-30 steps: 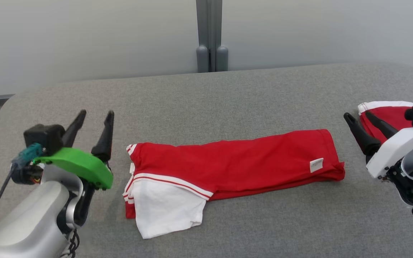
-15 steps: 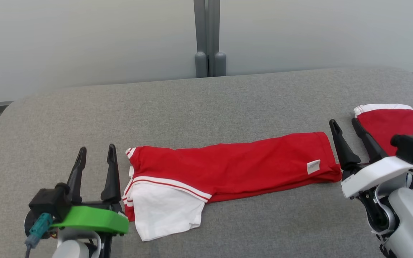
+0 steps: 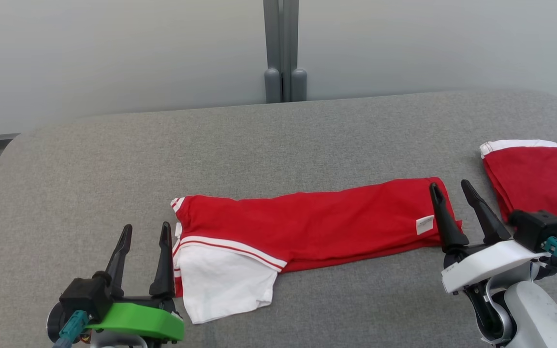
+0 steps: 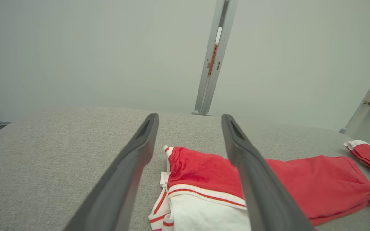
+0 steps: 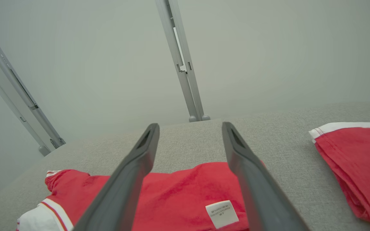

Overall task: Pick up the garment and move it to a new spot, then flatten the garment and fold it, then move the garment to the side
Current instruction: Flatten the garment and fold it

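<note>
Garment (image 3: 317, 222), red with white striped trim, lies folded into a long band on the grey padded table (image 3: 278, 135), roughly at its middle. A white sleeve (image 3: 223, 285) spills out from under the garment's left end, toward the robot. How many layers lie beneath the top fold cannot be seen. A small white label (image 3: 425, 224) sits near the garment's right end; its print is too small to read.

The left gripper (image 3: 146, 226) stands just beside the garment's left end, its two dark fingers spread apart and holding nothing. In the head view its inner finger covers part of the striped edge, so whether it touches the cloth cannot be told. In the left wrist view that same finger crosses the red fabric and hides a strip of it.

The right gripper (image 3: 449, 184) stands at the garment's right end, fingers likewise spread and empty. One finger overlaps the corner beside the label, and contact cannot be judged there either.

To the right of the garment, apart from it, lies a second red piece with a white hem (image 3: 535, 188), cut off by the head view's edge. Behind the garment, past the table's far edge, a grey post (image 3: 281, 48) rises against a pale wall.
</note>
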